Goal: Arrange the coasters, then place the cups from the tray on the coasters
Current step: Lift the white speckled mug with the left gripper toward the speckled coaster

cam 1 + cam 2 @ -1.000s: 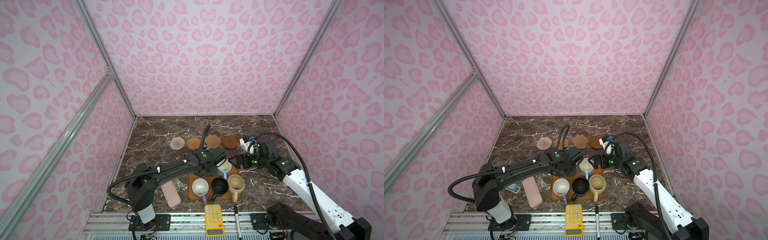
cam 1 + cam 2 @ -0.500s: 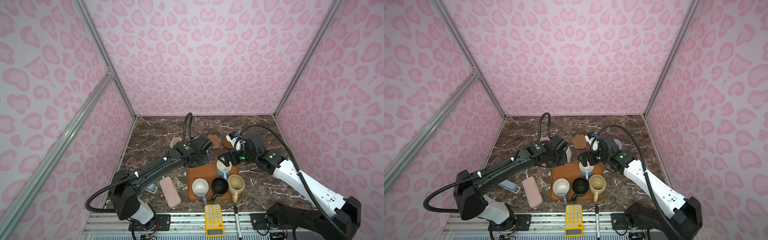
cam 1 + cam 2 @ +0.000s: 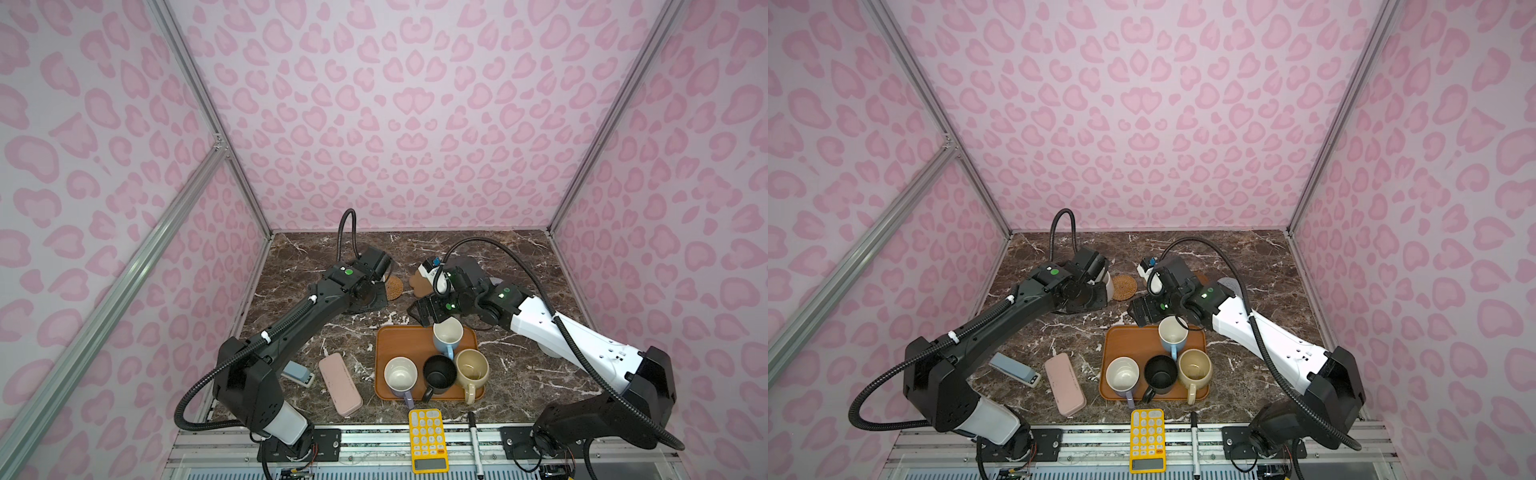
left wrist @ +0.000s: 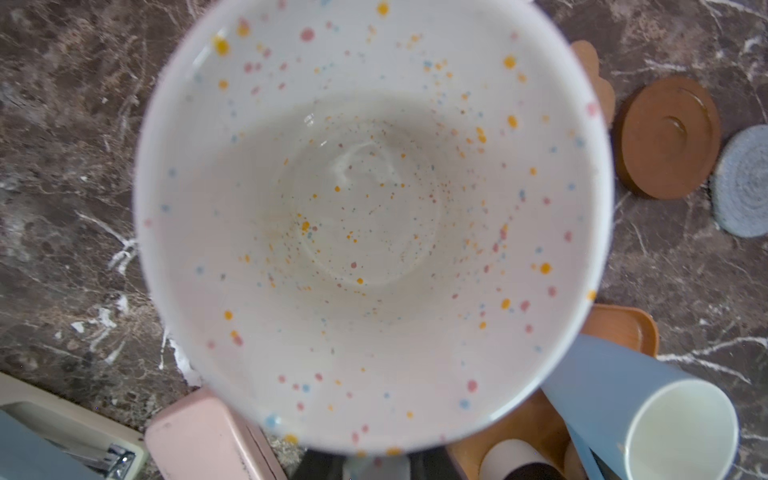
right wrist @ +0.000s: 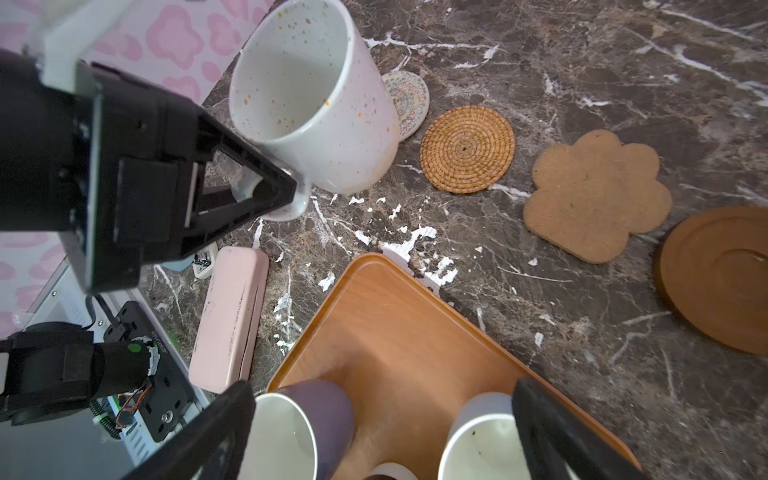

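Within pink patterned walls, above the dark marble counter (image 3: 519, 257), the speckled white mug (image 5: 316, 95) is held tilted, its handle clamped in the left tool (image 5: 274, 193), just beside the white woven round coaster (image 5: 409, 102). The right tool (image 5: 384, 386) is spread apart near the light blue mug (image 3: 446, 334), which is seen on the orange-brown rounded tray (image 3: 399, 345).

Five cups (image 3: 447, 334) (image 3: 400, 374) (image 3: 439, 372) (image 3: 471, 368) (image 5: 311, 95), five coasters (image 5: 409, 102) (image 5: 467, 149) (image 5: 596, 199) (image 5: 719, 278) (image 4: 744, 180), one tray (image 3: 399, 340), one pink case (image 3: 340, 384), one calculator (image 3: 428, 440), one stapler (image 3: 297, 372), one pen (image 3: 476, 444).
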